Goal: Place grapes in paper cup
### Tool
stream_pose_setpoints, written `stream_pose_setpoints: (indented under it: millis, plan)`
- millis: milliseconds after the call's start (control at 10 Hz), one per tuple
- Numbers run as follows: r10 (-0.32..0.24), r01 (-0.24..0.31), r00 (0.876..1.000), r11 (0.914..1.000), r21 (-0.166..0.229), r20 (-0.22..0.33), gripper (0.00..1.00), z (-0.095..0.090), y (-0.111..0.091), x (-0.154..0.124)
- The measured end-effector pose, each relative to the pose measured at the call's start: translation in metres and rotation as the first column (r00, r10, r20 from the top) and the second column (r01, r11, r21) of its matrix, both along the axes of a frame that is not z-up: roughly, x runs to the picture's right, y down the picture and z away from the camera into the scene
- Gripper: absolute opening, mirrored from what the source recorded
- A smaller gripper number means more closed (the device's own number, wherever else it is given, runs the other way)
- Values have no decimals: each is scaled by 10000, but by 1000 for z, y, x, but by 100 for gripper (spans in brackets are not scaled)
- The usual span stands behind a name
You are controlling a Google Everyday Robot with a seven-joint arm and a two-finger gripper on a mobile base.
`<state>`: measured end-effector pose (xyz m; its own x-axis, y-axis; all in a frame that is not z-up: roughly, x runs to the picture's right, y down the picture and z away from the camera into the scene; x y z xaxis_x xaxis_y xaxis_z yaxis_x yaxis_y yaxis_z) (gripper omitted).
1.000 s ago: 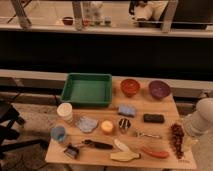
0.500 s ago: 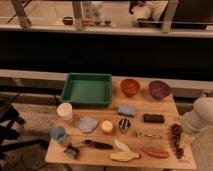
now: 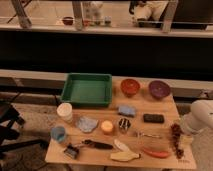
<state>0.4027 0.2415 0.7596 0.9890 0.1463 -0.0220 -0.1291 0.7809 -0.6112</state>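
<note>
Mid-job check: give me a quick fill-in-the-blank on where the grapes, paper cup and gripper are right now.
1. The paper cup stands near a front corner of the ____ tray.
2. The grapes and the paper cup sit at ____ ends of the table.
3. The gripper is at the table's edge, right by the ____.
Missing words: green; opposite; grapes.

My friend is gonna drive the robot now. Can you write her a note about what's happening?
Gripper: at the table's right edge, close beside the grapes; no hold on them can be confirmed.
Grapes: lying on the table near its front right corner.
Paper cup: upright at the left, by the green tray's front corner.
Done: nothing yet; grapes are outside the cup.
Left: grasp grapes, carry them across, drop them in.
</note>
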Motion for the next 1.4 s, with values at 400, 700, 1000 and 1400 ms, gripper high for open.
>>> stream_pose_setpoints:
  millis: [400,700,1000,1400]
  plan:
    - [104,-104,9999,9999,-116,-77,80,9,8,8]
    - [151,-154,9998,9996,-231,-139,80,13,13,13]
    - [129,-135,9998,9990,-433,-158,80,20,16,14]
    - [381,-377,9993,9966,-728,36,46,24,23,18]
